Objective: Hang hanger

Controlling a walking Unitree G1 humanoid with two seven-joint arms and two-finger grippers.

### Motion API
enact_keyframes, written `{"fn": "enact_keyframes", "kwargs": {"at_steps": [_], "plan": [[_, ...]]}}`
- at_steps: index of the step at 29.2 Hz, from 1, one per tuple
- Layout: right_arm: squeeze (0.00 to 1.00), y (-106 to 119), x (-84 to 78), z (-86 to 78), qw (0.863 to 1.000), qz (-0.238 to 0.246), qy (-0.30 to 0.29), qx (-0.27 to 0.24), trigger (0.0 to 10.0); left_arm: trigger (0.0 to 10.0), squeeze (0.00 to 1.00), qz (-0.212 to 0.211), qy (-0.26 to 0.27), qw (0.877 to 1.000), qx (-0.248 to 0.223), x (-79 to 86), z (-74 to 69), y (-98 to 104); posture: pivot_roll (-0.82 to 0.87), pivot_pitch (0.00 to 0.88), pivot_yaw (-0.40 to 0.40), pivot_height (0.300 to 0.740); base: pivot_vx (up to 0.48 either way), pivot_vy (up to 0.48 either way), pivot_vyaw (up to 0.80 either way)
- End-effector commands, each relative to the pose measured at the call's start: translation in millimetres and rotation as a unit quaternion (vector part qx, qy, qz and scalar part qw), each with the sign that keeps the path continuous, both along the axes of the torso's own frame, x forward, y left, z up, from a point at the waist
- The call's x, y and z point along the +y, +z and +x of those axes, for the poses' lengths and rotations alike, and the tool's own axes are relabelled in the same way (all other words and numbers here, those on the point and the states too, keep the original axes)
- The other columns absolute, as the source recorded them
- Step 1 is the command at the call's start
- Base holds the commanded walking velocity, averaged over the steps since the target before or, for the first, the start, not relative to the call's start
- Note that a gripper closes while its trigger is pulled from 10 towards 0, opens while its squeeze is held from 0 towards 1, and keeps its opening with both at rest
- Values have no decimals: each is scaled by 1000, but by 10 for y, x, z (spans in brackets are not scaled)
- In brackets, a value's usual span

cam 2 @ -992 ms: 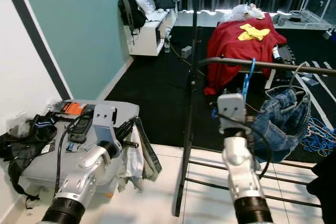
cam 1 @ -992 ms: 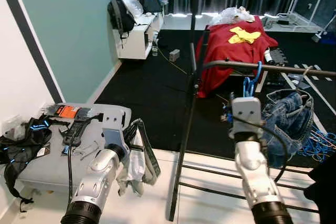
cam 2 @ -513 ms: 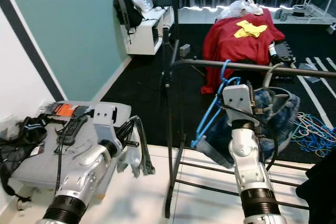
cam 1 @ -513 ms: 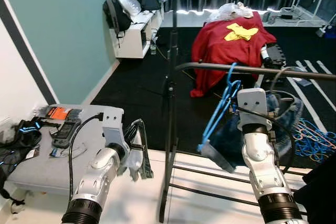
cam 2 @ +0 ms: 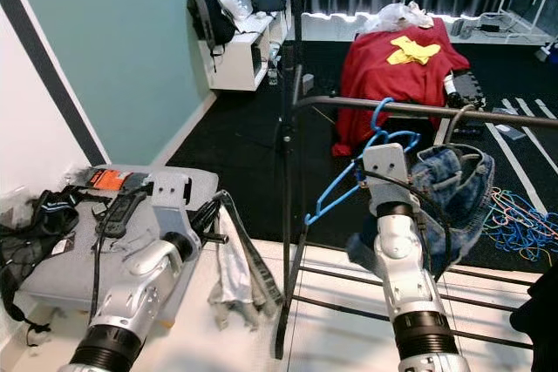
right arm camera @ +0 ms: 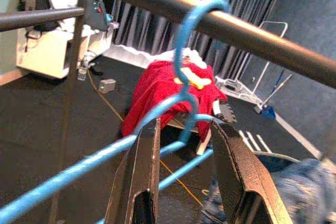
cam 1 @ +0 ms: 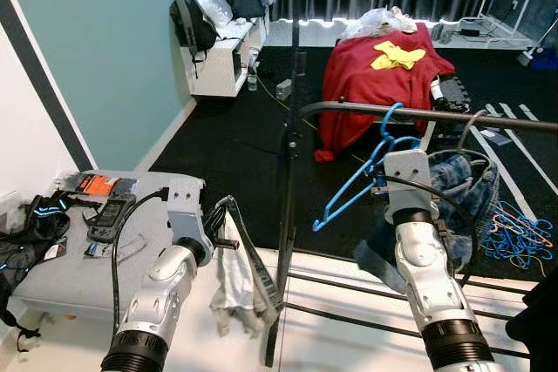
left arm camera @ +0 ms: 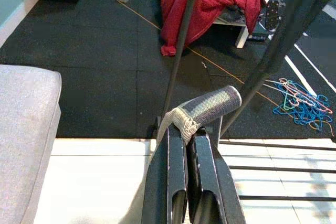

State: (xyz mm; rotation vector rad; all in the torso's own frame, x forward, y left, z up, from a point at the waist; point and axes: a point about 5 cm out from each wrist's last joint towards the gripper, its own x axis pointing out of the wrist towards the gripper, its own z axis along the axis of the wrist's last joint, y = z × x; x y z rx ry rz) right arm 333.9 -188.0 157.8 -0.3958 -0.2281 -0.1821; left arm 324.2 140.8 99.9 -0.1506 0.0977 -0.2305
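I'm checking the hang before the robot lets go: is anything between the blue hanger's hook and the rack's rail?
Nothing visible. The blue plastic hanger already has its hook over the dark metal rail of the clothes rack, beside the hanging blue jeans. The right gripper has its fingers open around the hanger's neck.
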Motion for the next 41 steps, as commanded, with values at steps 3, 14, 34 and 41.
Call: {"fn": "enact_keyframes", "kwargs": {"at_steps": [3,14,34,41], "plan": [[0,-14,30,35,1000,5,2,10,10000,10000,0,16,7,1000,7,50,-12,-26,-91,27,19,740,0,0,0],[1000,46,-68,128,1000,19,-21,6,10000,10000,0,8,-11,1000,-5,-15,-24,0,-89,32,26,740,0,0,0],[0,30,-132,286,992,117,-43,34,10000,10000,0,23,-38,999,-30,32,-10,95,-72,35,22,740,0,0,0],[0,38,-118,292,992,118,-41,32,10000,10000,0,24,-42,998,-35,36,-9,115,-70,32,24,740,0,0,0]]}}
